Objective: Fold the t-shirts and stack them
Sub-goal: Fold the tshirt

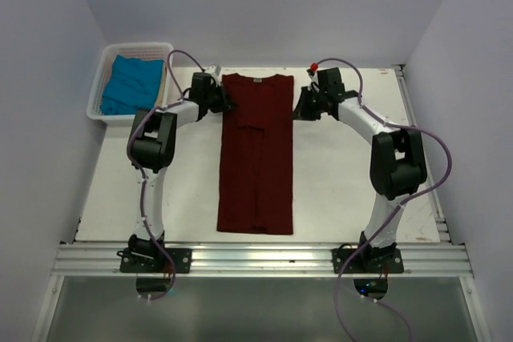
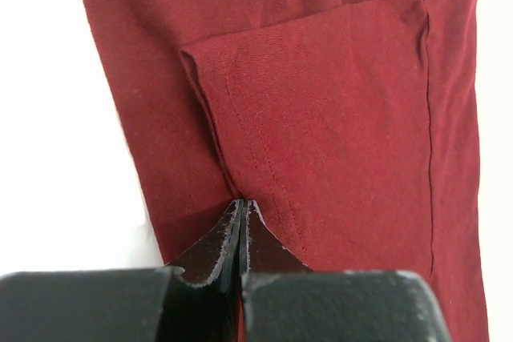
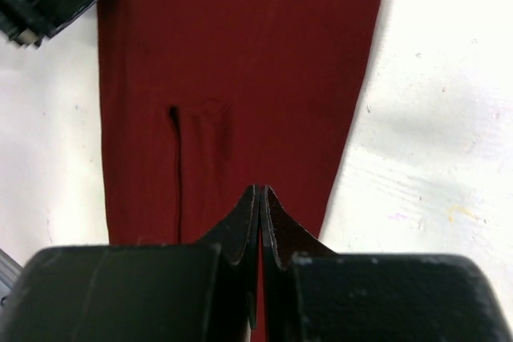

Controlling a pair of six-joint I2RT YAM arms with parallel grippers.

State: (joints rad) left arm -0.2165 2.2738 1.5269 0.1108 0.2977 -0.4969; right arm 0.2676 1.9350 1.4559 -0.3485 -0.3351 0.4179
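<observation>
- The left gripper (image 2: pixel 242 207) has its jaws clenched tip to tip at the folded-in sleeve of the long dark maroon cloth t-shirt (image 1: pixel 256 158); I cannot tell whether cloth is caught.
- The right gripper (image 3: pixel 260 194) has its jaws clenched likewise over the opposite edge.
- The shirt lies flat on the white tabletop (image 1: pixel 337 174), between the arms.
- The white slatted plastic basket (image 1: pixel 96 90) in the far left corner holds a crumpled teal-blue t-shirt (image 1: pixel 132 84).
</observation>
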